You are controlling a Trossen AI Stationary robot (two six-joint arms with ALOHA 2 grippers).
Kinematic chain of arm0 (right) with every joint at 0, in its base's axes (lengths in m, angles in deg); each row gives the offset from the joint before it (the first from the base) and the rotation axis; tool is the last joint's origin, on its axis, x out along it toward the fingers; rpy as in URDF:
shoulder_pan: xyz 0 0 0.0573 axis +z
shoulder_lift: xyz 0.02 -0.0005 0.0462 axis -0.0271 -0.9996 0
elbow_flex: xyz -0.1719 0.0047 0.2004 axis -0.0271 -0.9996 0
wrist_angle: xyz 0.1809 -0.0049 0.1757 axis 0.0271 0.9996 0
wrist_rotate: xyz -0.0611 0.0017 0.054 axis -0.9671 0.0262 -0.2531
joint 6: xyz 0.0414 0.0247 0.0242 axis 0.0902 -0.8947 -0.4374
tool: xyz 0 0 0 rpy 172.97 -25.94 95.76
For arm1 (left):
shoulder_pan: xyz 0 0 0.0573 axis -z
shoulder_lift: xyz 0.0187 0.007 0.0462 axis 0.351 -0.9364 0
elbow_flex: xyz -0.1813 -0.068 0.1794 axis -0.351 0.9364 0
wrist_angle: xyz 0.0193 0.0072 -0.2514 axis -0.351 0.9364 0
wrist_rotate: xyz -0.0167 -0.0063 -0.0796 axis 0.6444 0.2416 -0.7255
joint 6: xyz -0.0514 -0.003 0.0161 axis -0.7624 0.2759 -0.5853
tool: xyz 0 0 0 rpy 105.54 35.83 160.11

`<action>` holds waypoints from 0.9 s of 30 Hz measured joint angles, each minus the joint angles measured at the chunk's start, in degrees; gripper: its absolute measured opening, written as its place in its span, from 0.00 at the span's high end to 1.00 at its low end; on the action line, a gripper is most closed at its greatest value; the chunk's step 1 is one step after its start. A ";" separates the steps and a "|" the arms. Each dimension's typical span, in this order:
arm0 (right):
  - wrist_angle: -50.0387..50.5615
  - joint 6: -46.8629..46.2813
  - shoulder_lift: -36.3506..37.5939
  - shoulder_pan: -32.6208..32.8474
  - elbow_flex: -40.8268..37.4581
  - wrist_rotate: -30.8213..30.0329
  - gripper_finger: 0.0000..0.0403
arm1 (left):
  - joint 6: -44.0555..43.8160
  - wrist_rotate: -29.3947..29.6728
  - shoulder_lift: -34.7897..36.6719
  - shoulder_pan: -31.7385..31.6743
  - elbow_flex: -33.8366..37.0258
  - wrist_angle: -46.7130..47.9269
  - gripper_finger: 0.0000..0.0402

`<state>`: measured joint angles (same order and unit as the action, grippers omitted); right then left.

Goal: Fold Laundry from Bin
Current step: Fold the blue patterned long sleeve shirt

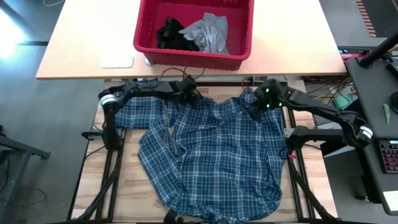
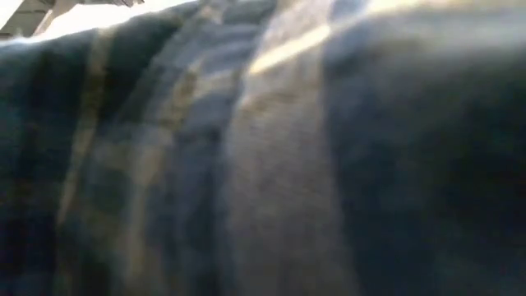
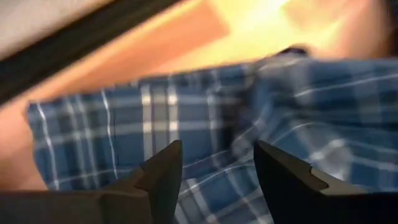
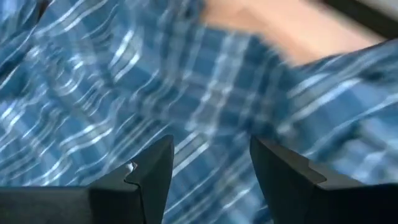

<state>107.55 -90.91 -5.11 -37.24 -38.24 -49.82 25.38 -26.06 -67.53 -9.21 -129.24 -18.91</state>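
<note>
The blue-and-white plaid shirt (image 1: 217, 155) lies spread out and rumpled over the near wooden table, one sleeve (image 1: 140, 109) reaching toward the left. My left gripper (image 1: 188, 94) (image 3: 217, 152) stands open just over the shirt's far edge near the collar, with nothing between its fingers. My right gripper (image 1: 256, 107) (image 4: 211, 146) is open above the shirt's far right shoulder. The red bin (image 1: 149, 37) stands on the far table and holds a black garment (image 1: 171, 34) and a grey T-shirt (image 1: 211, 32). Plaid cloth (image 2: 246, 164) fills the low view.
A flat white piece (image 1: 117, 61) lies on the far table left of the bin. Cables (image 1: 155, 79) run in the gap between the two tables. A dark desk (image 1: 379, 93) with equipment stands to the right.
</note>
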 joint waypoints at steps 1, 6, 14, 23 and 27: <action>-0.10 -1.10 0.00 1.36 -0.80 0.11 0.49 | -0.66 0.70 -1.16 -0.22 0.00 0.00 0.55; -3.15 -6.08 -0.79 7.77 -5.44 0.12 0.49 | -7.32 7.77 -4.51 -2.65 0.00 0.18 0.58; -5.83 -22.25 -2.27 18.34 -17.81 -6.00 0.49 | -16.10 16.02 -4.99 -8.33 -0.13 10.62 0.62; 2.47 -31.04 -0.32 26.43 -18.43 -2.17 0.49 | -15.07 16.53 4.91 -11.04 0.02 11.94 0.62; 2.43 -25.72 2.09 27.15 -8.45 -5.65 0.49 | -7.77 15.08 12.60 -8.23 0.04 9.43 0.62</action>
<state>109.98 -116.63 -3.01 -10.09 -46.69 -55.47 17.61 -10.97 -54.93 -17.44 -129.19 -9.48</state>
